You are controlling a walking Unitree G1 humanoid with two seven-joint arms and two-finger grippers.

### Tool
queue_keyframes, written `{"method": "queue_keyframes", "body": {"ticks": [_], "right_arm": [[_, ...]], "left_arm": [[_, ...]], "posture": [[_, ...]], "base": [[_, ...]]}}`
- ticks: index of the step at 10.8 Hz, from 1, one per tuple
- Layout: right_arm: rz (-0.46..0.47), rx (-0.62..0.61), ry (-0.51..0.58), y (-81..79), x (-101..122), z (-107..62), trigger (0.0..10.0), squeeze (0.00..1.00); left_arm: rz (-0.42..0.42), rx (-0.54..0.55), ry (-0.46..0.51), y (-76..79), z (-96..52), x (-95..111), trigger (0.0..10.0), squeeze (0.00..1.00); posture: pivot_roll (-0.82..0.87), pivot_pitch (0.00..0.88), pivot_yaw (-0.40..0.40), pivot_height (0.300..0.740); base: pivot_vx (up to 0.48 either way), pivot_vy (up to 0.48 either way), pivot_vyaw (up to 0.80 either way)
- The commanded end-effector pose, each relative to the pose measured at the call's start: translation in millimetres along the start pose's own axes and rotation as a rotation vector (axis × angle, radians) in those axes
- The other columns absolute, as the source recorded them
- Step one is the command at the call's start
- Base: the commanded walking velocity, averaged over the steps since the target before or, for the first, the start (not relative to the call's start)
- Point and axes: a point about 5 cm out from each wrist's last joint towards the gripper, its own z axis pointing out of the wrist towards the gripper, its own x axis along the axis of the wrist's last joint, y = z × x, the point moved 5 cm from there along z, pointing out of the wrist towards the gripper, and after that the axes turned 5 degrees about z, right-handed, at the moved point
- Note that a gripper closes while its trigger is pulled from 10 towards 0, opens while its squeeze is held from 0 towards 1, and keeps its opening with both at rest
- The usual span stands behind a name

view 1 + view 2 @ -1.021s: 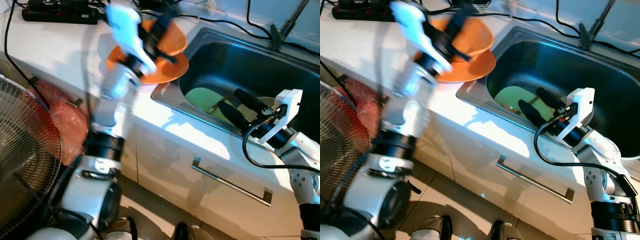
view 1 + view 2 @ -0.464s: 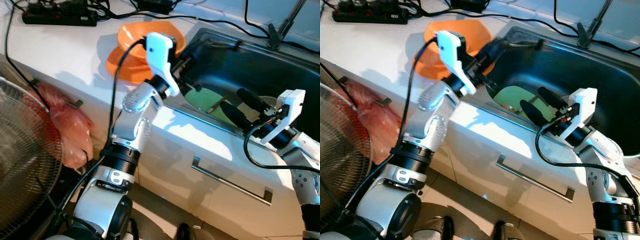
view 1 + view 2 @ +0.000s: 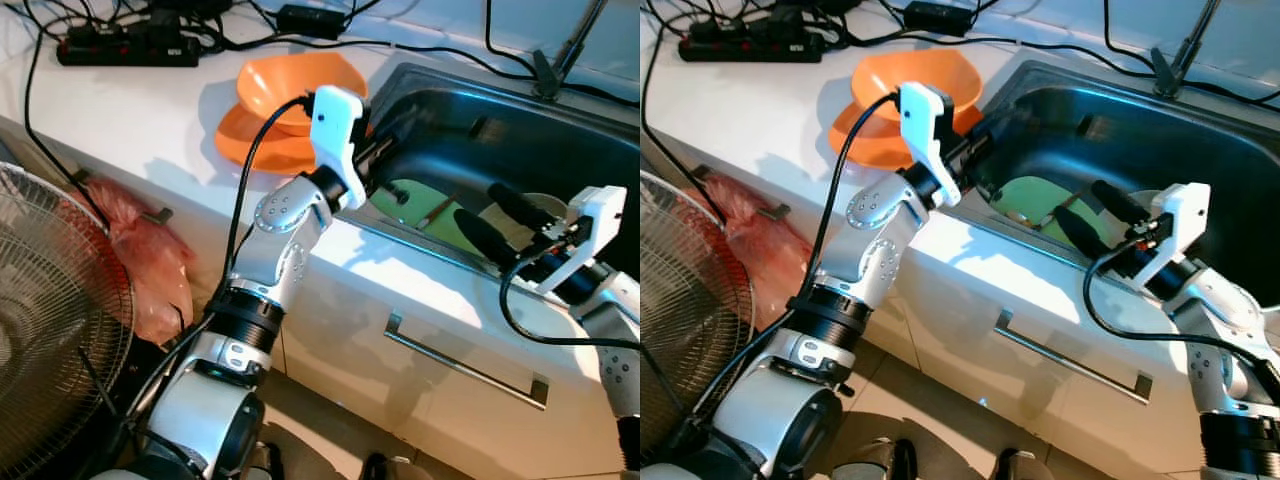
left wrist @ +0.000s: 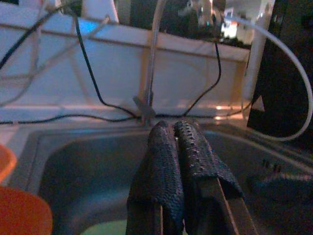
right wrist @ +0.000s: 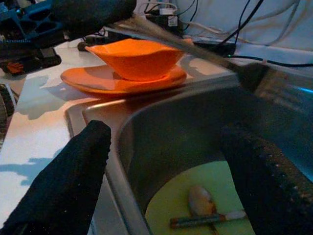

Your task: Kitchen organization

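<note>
- Sink (image 3: 560,120), a steel basin set into the white counter (image 3: 130,110), holds a pale green plate (image 3: 425,205) lying flat on its bottom near the front wall.
- On that plate lie a spoon (image 5: 200,198) and a thin stick-like utensil (image 5: 205,219) beside it; what the second one is cannot be made out from the blurred wrist view.
- Just beside the basin's left rim, an orange bowl (image 3: 295,85) sits on an orange plate (image 3: 255,145) on the counter.
- Left gripper (image 4: 178,147) reaches from the counter side over the left rim of the basin, above the green plate; its two black fingers (image 4: 164,166) are closed on a fork.
- Right gripper (image 3: 495,215) hovers at the front right of the basin, pointing toward the green plate; its fingers (image 5: 73,181) are spread wide apart and carry nothing.
- A thin faucet pipe (image 4: 154,54) rises at the back rim of the sink, with black cables (image 4: 88,63) trailing along the white wall behind it.
- A black power strip (image 3: 125,52) with plugged cords lies at the back of the counter, well apart from the basin.
- Below the counter are a drawer handle (image 3: 465,360), a red plastic bag (image 3: 145,265) and a wire-guarded fan (image 3: 55,330) to the robot's left.
</note>
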Motion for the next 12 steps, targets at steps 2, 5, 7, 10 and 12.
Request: {"method": "queue_keyframes", "body": {"ticks": [2, 5, 7, 10, 12], "right_arm": [[-0.032, 0.023, -0.005, -2.8, 3.7, -4.1, 10.0, 0.00], [-0.038, 0.045, -0.023, -4.2, 3.5, -7.3, 10.0, 0.00], [-0.022, 0.052, 0.022, -5.3, 12.5, -6.9, 10.0, 0.00], [0.016, 0.055, 0.094, -6.9, 24.7, -7.3, 10.0, 0.00], [0.021, 0.060, 0.094, -9.4, 23.2, -6.7, 10.0, 0.00]], "left_arm": [[-0.002, -0.040, -0.061, 6.9, -1.5, -14.7, 10.0, 0.00], [-0.012, -0.030, -0.105, 4.8, 1.2, -23.0, 10.0, 0.00], [-0.026, -0.030, -0.114, 5.2, 5.8, -25.3, 10.0, 0.00], [-0.040, -0.010, -0.145, 2.4, 10.9, -32.1, 10.0, 0.00], [-0.050, -0.004, -0.197, 4.7, 14.0, -43.9, 10.0, 0.00]], "posture": [[-0.02, 0.124, 0.015, 0.740], [-0.03, 0.127, 0.016, 0.740], [-0.03, 0.138, 0.020, 0.740], [-0.04, 0.144, 0.029, 0.740], [-0.04, 0.148, 0.029, 0.740]], "base": [[0.000, 0.000, 0.00], [0.000, 0.000, 0.00], [0.000, 0.000, 0.00], [0.000, 0.000, 0.00], [0.000, 0.000, 0.00]]}}
